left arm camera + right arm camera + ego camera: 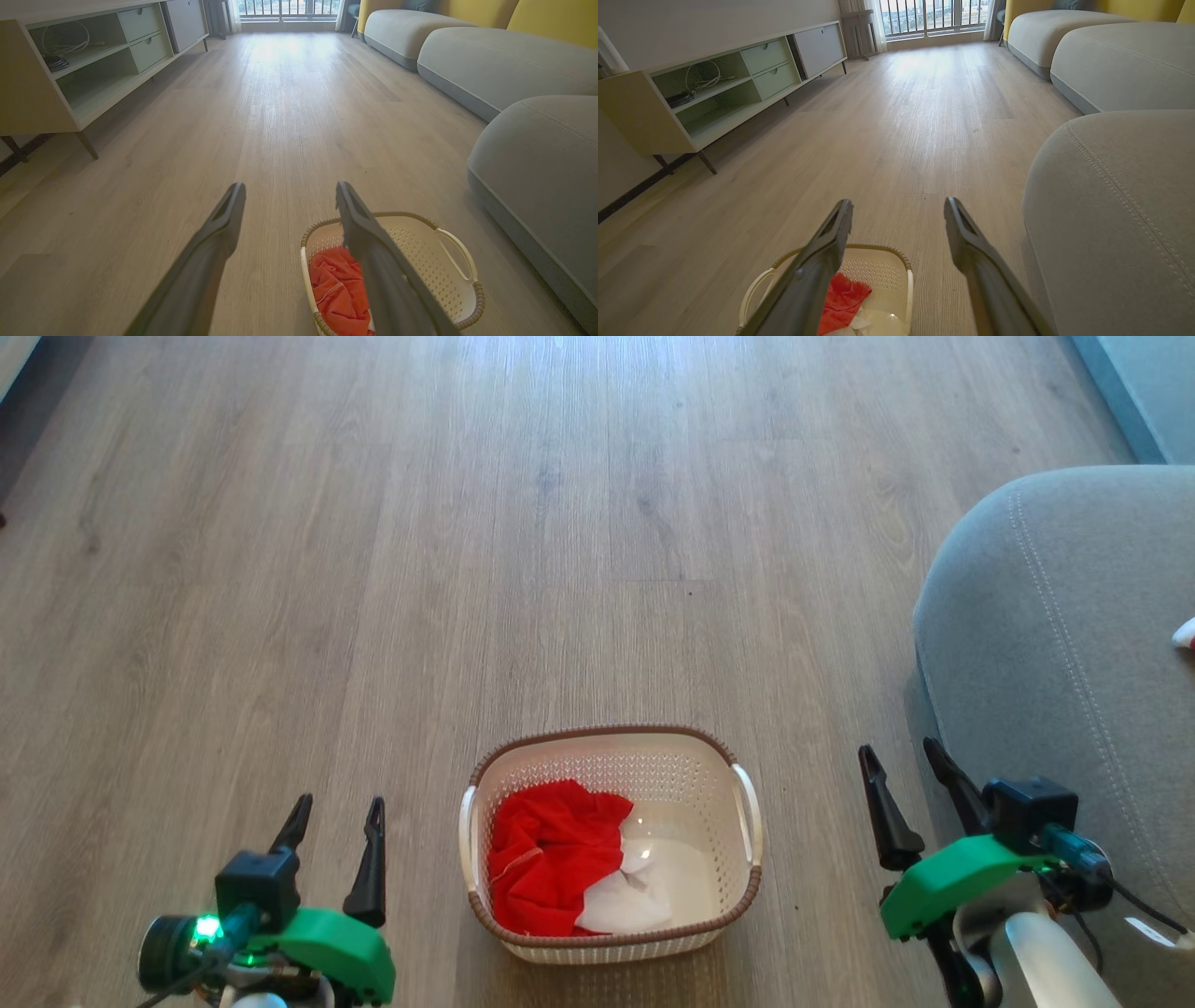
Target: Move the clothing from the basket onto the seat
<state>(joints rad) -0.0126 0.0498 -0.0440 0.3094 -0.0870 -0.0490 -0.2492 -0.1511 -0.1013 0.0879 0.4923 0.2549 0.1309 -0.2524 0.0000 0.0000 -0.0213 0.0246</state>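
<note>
On the floor (560, 523), the basket (653, 773) holds the clothing (551, 863); left tool (340, 803) and right tool (898, 748) gape, empty.

Bare floor (560, 523) all around basket (607, 767), basket top open, seat (1055, 635) near on right

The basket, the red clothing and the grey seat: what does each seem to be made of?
The basket: likely plastic, cream and smooth, with small moulded holes in its walls; the brown rim looks woven.
The clothing: soft matte red fabric, lying crumpled in folds.
The seat: grey matte upholstery cloth, with a line of pale stitching.
</note>
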